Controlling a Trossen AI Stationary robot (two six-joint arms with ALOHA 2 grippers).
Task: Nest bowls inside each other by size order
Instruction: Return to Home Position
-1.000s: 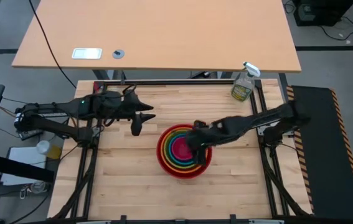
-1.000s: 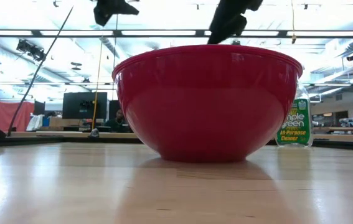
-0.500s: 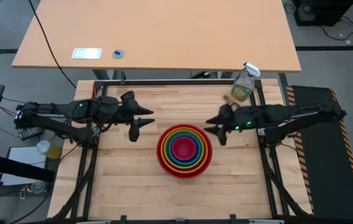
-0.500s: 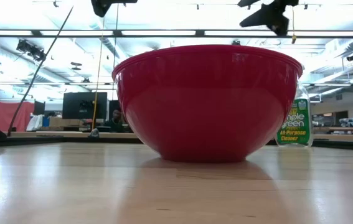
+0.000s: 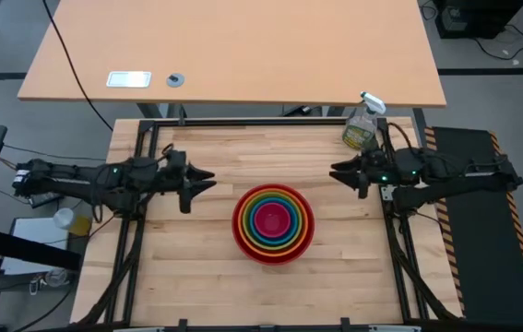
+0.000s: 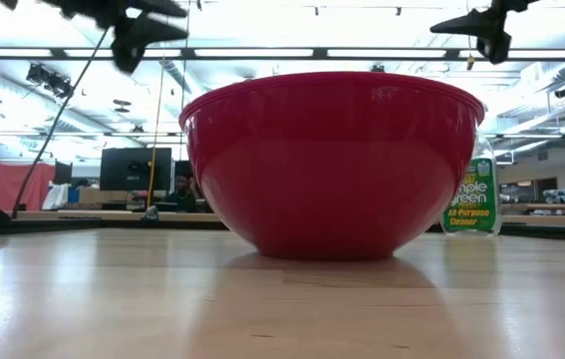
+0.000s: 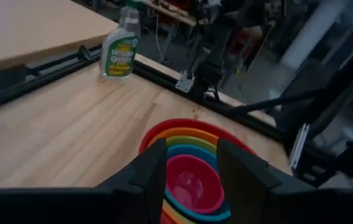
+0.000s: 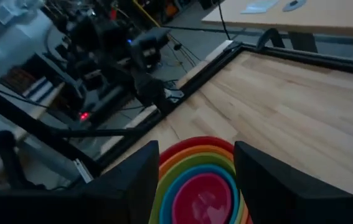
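You are getting open wood all round the nested bowls [image 5: 273,224]: the table [image 5: 187,277] is showing bare board to their left, in front and to their right. The stack is sitting mid-table, well apart from the frame rails [image 5: 261,121]. The spray bottle [image 5: 361,129] is standing at the far right corner. From table height the red bowl [image 6: 332,165] is hiding every bowl inside it, and the top edge is cutting off both claws. The left gripper [image 5: 201,180] is hanging left of the stack, stretched level, fingers released and empty. The right gripper [image 5: 342,172] is hanging by the right rail near the bottle, likewise spread and empty.
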